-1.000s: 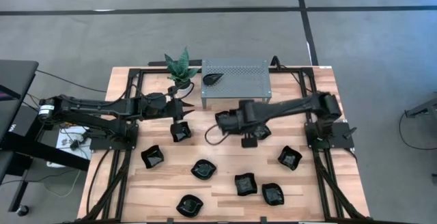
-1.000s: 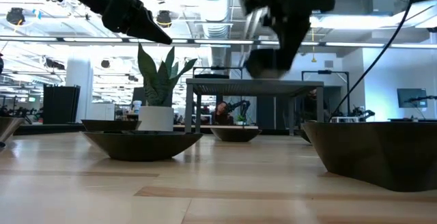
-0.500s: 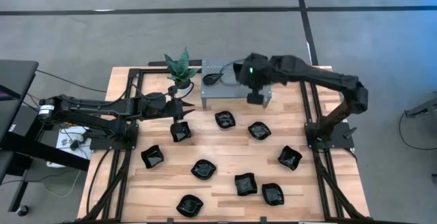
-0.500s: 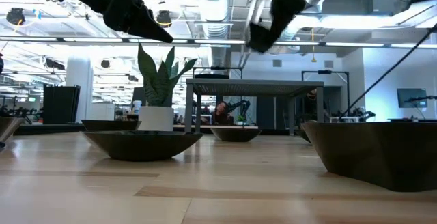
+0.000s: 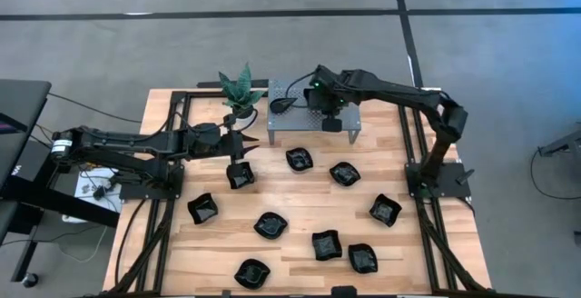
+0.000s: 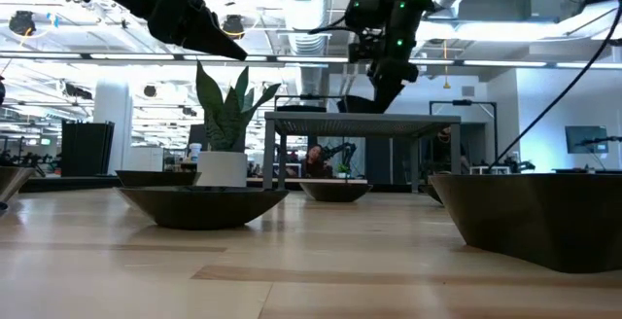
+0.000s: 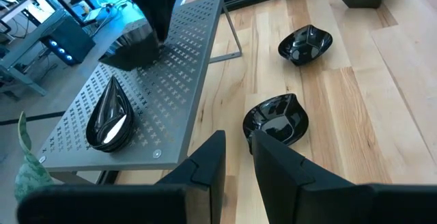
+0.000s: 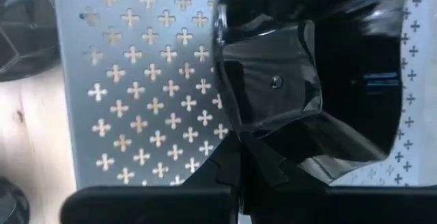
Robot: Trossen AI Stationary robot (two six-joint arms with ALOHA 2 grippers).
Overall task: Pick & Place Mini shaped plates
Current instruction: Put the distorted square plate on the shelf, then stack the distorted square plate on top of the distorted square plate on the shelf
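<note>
Held plate: black mini plate [image 8: 307, 87] pinched at its rim by the right gripper [image 8: 239, 157], fingers pressed together on it; it hangs over the perforated grey shelf [image 5: 313, 94], toward the middle of its top. Whether it touches the metal, cannot tell.
Right gripper: over the shelf at the table's far edge in the high view [image 5: 329, 107]; its arm stretches across from the right side.
Shelf contents: one leaf-shaped plate [image 5: 283, 105] lies near the shelf's left end; same plate from the left wrist [image 7: 109, 115]. Bare perforated top lies to the right of the held plate.
Shelf edges: front edge stands on thin legs above the wooden table [image 5: 300, 203]; a potted plant [image 5: 240, 91] sits just beside its left end.
Left gripper: hovers [image 5: 243, 143] in front of the plant, above a plate [image 5: 240, 175]; fingers [image 7: 283, 166] slightly spread, pinching nothing.
Table plates: nearest the shelf front, two plates [image 5: 299, 159] [image 5: 343, 173]; farther out, loose plates scattered well apart, e.g. [image 5: 270, 224], [image 5: 385, 210], [image 5: 251, 272].
Open room: bare wood between shelf front and the first row of plates; bare wood also along the table's left and right margins by the black frame rails [image 5: 427, 230].
</note>
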